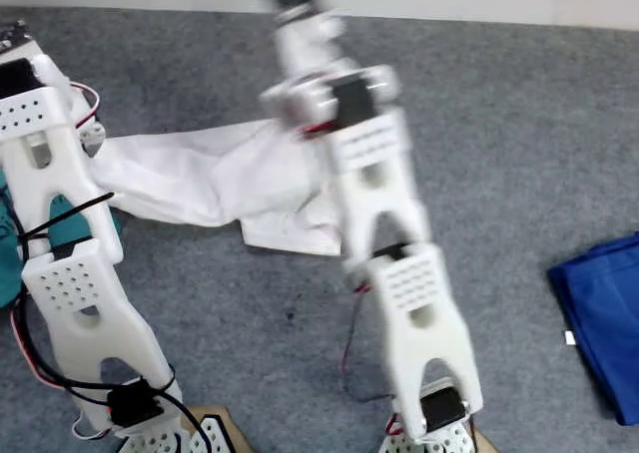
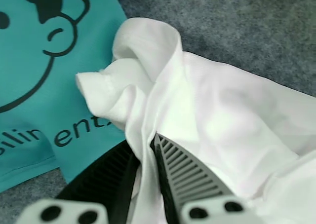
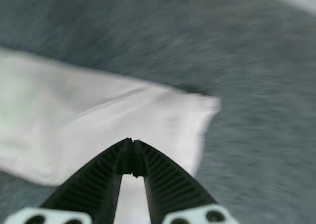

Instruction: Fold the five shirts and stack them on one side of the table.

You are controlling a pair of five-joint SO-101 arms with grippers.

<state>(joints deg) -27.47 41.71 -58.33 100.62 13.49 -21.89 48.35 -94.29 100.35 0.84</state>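
The white shirt (image 1: 200, 179) is laid crumpled on the grey table (image 1: 519, 124) beside the teal shirt (image 2: 39, 61) — one fold is clamped in the left gripper (image 2: 143, 144), probably for drawing it flat — while the right gripper (image 3: 132, 157) is held pinched together over a corner, no cloth visibly caught.

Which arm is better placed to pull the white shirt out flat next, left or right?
Left, probably. The left pincer is shut on a fold of the white shirt, next to the teal shirt. The right pincer is shut over the shirt's flat part, with no cloth visibly between its tips.
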